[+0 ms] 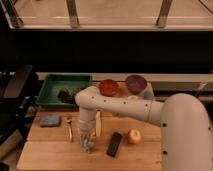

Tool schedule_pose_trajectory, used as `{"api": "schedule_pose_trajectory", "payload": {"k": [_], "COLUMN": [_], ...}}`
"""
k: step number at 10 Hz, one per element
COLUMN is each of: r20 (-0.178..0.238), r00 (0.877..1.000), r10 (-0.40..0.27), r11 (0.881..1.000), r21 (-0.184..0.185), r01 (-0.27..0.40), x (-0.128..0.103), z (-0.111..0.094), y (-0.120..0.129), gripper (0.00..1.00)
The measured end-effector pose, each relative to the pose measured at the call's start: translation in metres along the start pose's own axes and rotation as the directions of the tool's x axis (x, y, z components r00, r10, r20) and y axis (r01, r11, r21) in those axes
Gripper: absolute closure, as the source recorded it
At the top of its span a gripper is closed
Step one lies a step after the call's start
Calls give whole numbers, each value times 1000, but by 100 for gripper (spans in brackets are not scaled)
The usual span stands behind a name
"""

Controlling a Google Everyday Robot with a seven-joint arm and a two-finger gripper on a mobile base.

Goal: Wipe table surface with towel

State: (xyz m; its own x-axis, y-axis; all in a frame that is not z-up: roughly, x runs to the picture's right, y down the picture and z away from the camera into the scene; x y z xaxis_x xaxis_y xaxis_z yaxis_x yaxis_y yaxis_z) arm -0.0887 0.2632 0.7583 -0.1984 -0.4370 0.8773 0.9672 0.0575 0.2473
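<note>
Lower centre-left, the tool (87, 143) hangs at the light-brown wooden plank bench (45, 150), perhaps touching it; whether it is apart or together I cannot tell.

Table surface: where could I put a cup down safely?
The table surface is bare at its front-left corner, bordered by the blue cloth behind and the utensil beside. The middle is crowded: the pincer hangs low there beside a black object and an apple. A green tray, red bowl and purple bowl fill the back.

The light-brown wooden plank bench (46, 151) lies level. A folded blue-grey towel (50, 120) rests flat near its left edge. The gripper (87, 145) points down over mid-bench.
</note>
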Motion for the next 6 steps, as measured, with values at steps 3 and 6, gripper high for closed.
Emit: {"api": "schedule_pose_trajectory", "payload": {"k": [3,6], "r20": [-33,-31], "r00": [999,1000], "r10": [38,-4], "r11": [999,999], "r21": [-18,-33], "r01": [-39,3], "x": [11,33], "z": [-30,-33], "y": [23,3], "gripper": [92,92]}}
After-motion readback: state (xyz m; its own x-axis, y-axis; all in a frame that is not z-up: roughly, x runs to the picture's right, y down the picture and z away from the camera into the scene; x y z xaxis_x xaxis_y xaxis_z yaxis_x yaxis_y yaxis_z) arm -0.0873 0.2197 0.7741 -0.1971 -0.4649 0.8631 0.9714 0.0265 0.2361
